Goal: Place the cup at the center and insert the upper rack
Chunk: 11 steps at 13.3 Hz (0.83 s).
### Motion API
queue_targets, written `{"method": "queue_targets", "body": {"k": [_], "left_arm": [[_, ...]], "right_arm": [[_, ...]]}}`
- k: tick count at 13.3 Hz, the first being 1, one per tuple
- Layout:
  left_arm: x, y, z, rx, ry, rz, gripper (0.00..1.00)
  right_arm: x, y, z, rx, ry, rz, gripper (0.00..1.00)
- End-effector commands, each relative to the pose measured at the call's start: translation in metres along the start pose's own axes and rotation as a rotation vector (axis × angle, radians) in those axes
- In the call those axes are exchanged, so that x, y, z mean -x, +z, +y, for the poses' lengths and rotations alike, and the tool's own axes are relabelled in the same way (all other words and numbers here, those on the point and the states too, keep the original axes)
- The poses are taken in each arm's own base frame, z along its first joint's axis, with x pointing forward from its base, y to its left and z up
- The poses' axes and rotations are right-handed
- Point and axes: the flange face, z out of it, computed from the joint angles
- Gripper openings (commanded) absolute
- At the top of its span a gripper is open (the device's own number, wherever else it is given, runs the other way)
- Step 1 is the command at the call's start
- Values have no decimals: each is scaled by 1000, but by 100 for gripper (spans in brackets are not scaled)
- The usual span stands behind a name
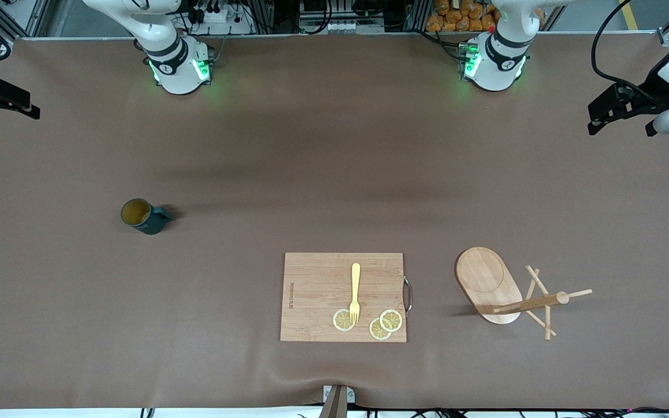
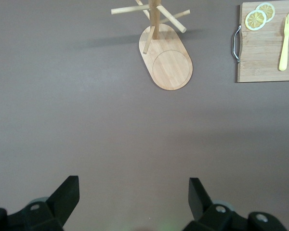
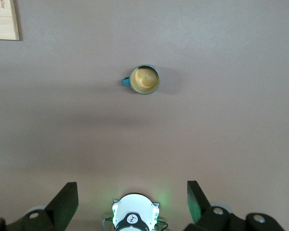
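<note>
right gripper hangs spread above the table; drop squarely over the upright cup, pinch its rim, avoid the handle.

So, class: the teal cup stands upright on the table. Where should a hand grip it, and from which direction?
Probably from above, pinching the rim of the cup: it stands upright with its mouth open and nothing close around it. Set the fingers clear of the side handle, which points toward the cutting board end.
</note>
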Motion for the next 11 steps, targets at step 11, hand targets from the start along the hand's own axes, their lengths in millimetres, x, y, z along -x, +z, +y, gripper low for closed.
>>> {"method": "queue_targets", "body": {"k": [11], "left_arm": [[-5,3,-4,-2,-15,-17,100]], "right_arm": [[5,-3,2,22,13,-1,100]]}}
